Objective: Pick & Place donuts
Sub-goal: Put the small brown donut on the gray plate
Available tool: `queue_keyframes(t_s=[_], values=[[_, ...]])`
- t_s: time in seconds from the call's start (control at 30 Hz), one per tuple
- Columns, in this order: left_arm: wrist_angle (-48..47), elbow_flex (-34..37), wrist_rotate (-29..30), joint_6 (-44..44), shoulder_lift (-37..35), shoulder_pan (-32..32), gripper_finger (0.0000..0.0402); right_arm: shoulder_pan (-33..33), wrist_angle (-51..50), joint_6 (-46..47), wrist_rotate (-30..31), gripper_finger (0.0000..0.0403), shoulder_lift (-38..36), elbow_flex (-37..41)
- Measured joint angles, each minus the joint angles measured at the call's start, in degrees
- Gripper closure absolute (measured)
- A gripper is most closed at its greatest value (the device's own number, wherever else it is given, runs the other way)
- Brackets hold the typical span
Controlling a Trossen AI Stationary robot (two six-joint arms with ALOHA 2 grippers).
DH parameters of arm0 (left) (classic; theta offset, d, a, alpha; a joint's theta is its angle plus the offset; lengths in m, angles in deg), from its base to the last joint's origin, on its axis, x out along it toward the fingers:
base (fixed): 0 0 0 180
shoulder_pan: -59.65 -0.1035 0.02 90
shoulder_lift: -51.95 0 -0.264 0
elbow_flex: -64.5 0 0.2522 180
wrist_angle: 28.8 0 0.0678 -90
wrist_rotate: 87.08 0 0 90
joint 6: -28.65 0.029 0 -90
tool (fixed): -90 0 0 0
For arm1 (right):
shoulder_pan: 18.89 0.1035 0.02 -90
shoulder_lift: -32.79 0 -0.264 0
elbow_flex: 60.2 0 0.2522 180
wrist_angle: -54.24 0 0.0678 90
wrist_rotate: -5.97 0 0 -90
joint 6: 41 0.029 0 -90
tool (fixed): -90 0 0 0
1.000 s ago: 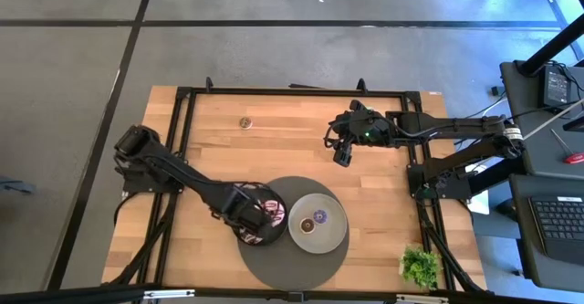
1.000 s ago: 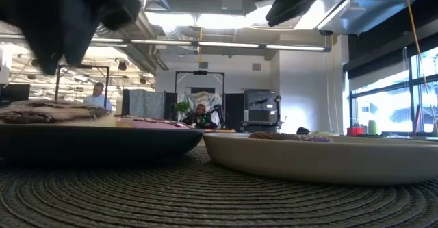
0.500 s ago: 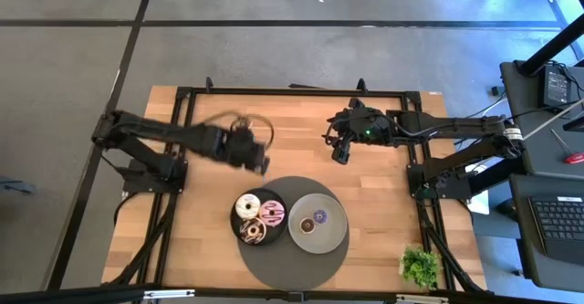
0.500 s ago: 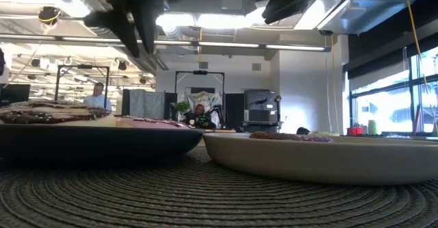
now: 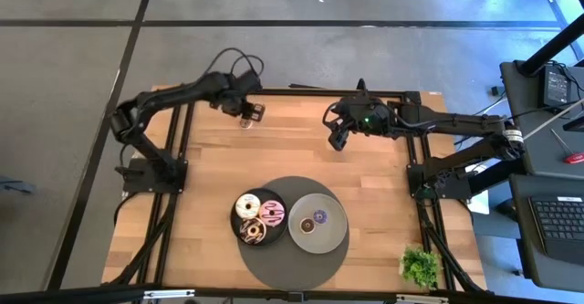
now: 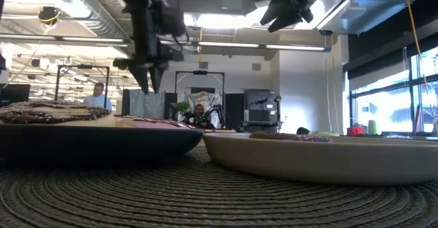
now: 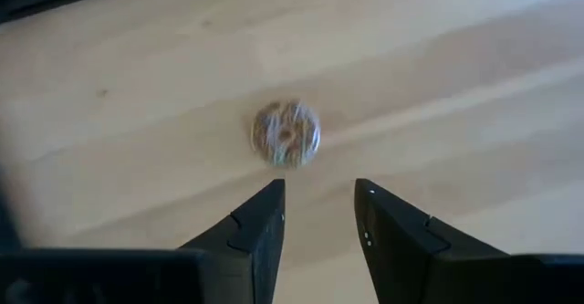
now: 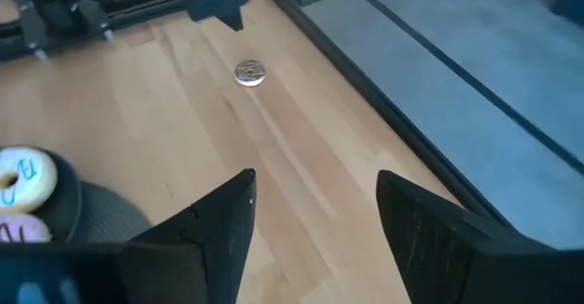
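Observation:
A small brownish mini donut [image 7: 286, 133] lies flat on the bare wood near the table's far edge [image 5: 245, 121]. My left gripper [image 7: 319, 208] hovers open just above it, touching nothing, and also shows in the high view [image 5: 248, 110]. A dark plate [image 5: 235, 222] carries a white donut [image 5: 247, 205], a pink donut [image 5: 272, 213] and a brown donut [image 5: 253, 231]. The grey plate [image 5: 336, 235] beside it holds a purple donut [image 5: 319, 218]. My right gripper [image 5: 338, 140] waits open in the air over the far right of the table.
Both plates sit on a round woven mat [image 5: 292, 266] at the table's near middle. A small green plant [image 5: 419, 266] stands at the near right corner. Black frame rails [image 5: 292, 92] run along the table's edges. Bare wood lies between the mat and the far edge.
My left gripper has risen from over the dark plate and swung toward the table's far edge, ending above the mini donut. The three donuts on the dark plate are now uncovered. My right gripper has shifted slightly toward the far edge.

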Motion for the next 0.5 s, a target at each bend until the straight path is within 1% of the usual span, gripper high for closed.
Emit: queue_keyframes(t_s=[0.07,0.13,0.33,0.5], values=[[1.6,0.0,-0.7,1.2,2.0,-1.9,0.0272,-0.5,0.0,1.1,0.0,0.0175,0.0,0.0],[1.1,0.0,-0.6,1.4,4.3,-2.9,0.0272,-0.9,0.0,2.2,0.0,0.0175,0.0,0.0],[0.8,0.0,0.6,3.5,9.9,-4.2,0.0272,-0.9,-0.1,3.1,1.4,0.0175,0.0,0.0],[0.9,0.0,-0.8,4.9,14.5,-6.9,0.0272,-0.9,-0.1,3.8,1.4,0.0175,0.0,0.0]])
